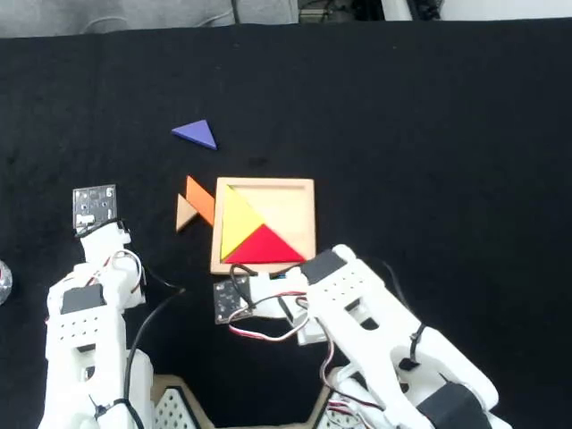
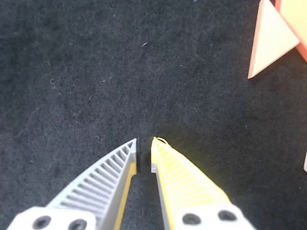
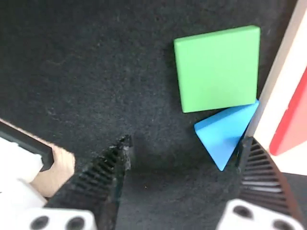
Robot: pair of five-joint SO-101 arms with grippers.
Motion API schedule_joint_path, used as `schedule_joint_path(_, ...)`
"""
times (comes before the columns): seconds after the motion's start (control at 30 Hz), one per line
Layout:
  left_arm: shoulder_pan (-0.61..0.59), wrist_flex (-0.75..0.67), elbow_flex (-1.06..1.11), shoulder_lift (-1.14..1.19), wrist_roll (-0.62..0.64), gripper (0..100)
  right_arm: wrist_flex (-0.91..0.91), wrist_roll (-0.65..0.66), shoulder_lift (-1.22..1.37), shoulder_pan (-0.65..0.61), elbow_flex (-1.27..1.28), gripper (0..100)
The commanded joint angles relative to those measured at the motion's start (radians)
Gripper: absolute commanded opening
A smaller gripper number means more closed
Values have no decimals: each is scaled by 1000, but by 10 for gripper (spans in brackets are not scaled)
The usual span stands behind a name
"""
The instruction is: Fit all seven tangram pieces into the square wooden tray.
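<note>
right pincer (image 3: 186,143) spread wide, empty, low over bench (image 1: 402,107) | blue triangle (image 3: 224,134) just ahead between its fingers, against tray (image 3: 276,81) outer wall, touching green square (image 3: 217,69) | tray held yellow triangle (image 1: 234,219) and red triangle (image 1: 265,246) | left pincer (image 2: 145,143) closed, empty | risk: finger by the wall snags it on closing, shoves tray; thin piece squirts out
</note>
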Motion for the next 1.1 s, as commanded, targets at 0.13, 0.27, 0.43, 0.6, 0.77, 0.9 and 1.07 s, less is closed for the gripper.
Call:
schedule_joint_path(0.13,12,-14,-4,-15,-11,73,5,15,-7,14,-47,342)
schedule_joint_path(0.27,12,-14,-4,-15,-11,73,-29,11,87,14,-67,342)
schedule_joint_path(0.43,12,-14,-4,-15,-11,73,2,-26,231,11,-173,342)
schedule_joint_path(0.6,12,-14,-4,-15,-11,73,3,-23,260,12,-196,342)
schedule_joint_path(0.77,12,-14,-4,-15,-11,73,0,-29,266,14,-234,342)
schedule_joint_path(0.9,12,-14,-4,-15,-11,73,-20,-140,268,6,-251,342)
schedule_joint_path(1.07,12,-14,-4,-15,-11,73,-81,-176,268,-8,-174,342)
